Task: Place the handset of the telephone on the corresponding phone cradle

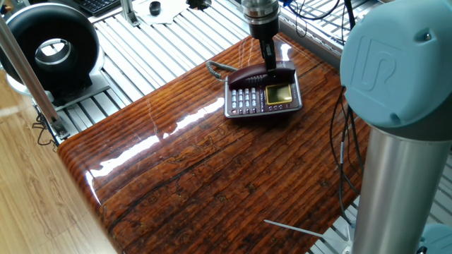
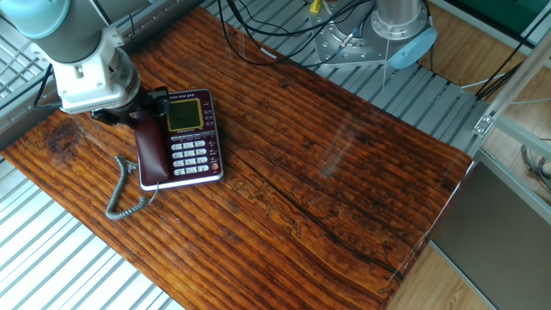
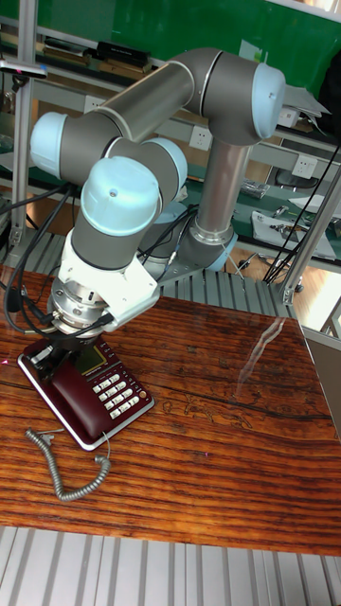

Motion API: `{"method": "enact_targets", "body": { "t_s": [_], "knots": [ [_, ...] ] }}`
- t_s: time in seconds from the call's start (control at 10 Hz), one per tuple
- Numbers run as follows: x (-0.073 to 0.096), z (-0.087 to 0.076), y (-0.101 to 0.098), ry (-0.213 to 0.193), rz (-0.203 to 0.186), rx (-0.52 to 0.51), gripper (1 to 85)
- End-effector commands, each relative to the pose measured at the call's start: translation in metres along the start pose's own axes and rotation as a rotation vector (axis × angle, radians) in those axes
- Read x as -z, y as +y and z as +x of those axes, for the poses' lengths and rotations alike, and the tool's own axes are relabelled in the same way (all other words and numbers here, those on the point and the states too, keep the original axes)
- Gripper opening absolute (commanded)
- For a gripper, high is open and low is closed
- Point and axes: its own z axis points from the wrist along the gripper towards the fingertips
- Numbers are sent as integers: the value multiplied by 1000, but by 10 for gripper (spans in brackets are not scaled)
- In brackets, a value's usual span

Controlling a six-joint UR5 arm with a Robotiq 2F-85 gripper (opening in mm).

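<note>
The telephone (image 1: 263,97) (image 2: 191,138) (image 3: 102,388) stands on the wooden table, near one corner. Its dark maroon handset (image 1: 248,73) (image 2: 152,155) (image 3: 68,396) lies along the phone cradle (image 1: 289,71) beside the keypad and the yellow-green display. The coiled grey cord (image 2: 126,196) (image 3: 68,470) trails onto the table. My gripper (image 1: 269,63) (image 2: 136,112) (image 3: 53,355) points straight down onto the display end of the handset. Its fingers reach the handset, and the wrist hides how wide they stand.
A thin pale rod (image 1: 295,229) lies near the table's front edge. A black ring-shaped device (image 1: 51,48) sits on the slatted metal bench beside the table. Cables (image 2: 258,34) and my arm's base (image 2: 396,30) are at the far side.
</note>
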Motion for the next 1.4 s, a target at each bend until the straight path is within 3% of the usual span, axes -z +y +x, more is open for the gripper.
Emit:
{"method": "enact_targets", "body": {
  "t_s": [0.0, 0.3, 1.3],
  "knots": [
    [1, -3, 1, -14, -5, 0, 320],
    [1, -3, -1, -15, 0, 6, 393],
    [1, -4, 2, -18, -8, -8, 407]
  ]
}}
